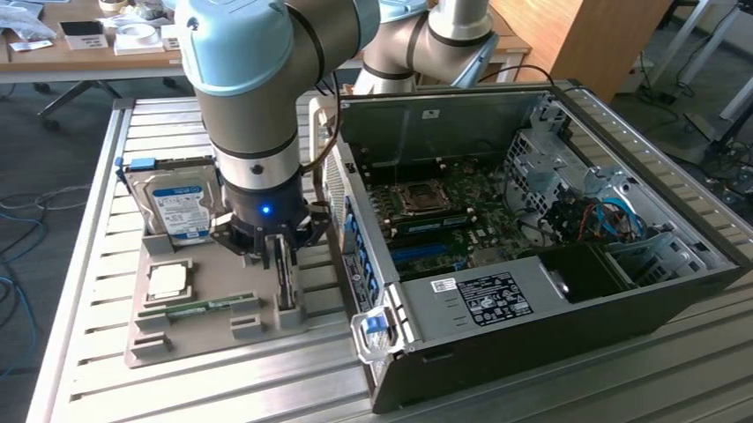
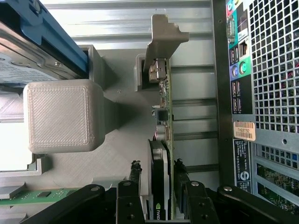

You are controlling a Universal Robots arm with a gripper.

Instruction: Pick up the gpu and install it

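Squarely between the fingers of the open gripper stood the graphics card on edge, ungripped, its long axis running away toward its bracket.

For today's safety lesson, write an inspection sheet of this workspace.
Surface: ribbed metal table, grey plastic tray on it.
Job's things: thin dark gpu card with pale metal bracket, standing on edge in tray.
Clutter: silver hard drive, green memory stick, square pale processor chip, in tray.
Grippers: black fingers open, straddling the card.
Cables: blue and orange wires inside open black computer case.
Surroundings: that case beside tray; wooden desk behind.
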